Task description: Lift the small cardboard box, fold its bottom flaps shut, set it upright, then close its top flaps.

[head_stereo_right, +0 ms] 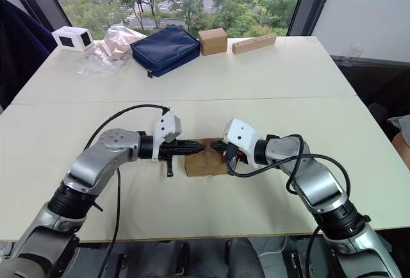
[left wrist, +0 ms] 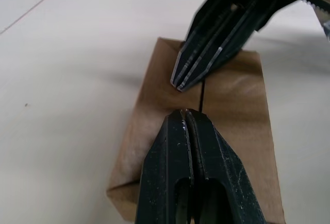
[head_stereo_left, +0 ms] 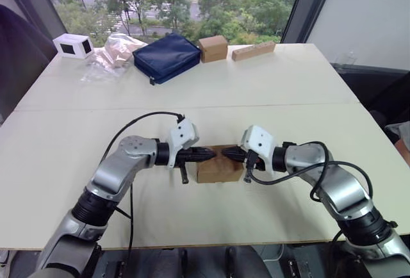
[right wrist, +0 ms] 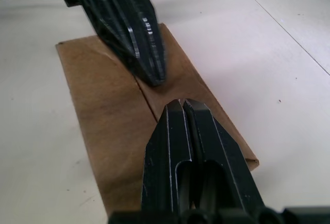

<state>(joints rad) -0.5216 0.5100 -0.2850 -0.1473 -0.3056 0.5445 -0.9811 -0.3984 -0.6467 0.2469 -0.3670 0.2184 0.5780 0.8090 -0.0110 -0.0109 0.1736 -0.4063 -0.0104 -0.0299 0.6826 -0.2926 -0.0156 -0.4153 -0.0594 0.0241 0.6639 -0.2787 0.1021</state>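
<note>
The small cardboard box (head_stereo_left: 218, 170) stands on the white table (head_stereo_left: 269, 86) near its front edge, between my two arms. Its top flaps lie flat, and a thin seam runs between them (right wrist: 147, 102). My left gripper (head_stereo_left: 212, 155) comes in from the left, shut, with its tips over the seam on the box top. My right gripper (head_stereo_left: 225, 154) comes in from the right, also shut, tip to tip with the left one. In the left wrist view my own shut fingers (left wrist: 170, 162) sit over the brown top (left wrist: 237, 115), and the right gripper (left wrist: 180, 84) faces them.
Along the far edge of the table lie a white box with dark windows (head_stereo_left: 72, 45), a crumpled clear plastic bag (head_stereo_left: 115, 52), a navy pouch (head_stereo_left: 168, 57), a brown cube-shaped carton (head_stereo_left: 213, 48) and a long tan block (head_stereo_left: 254, 50). A window stands behind them.
</note>
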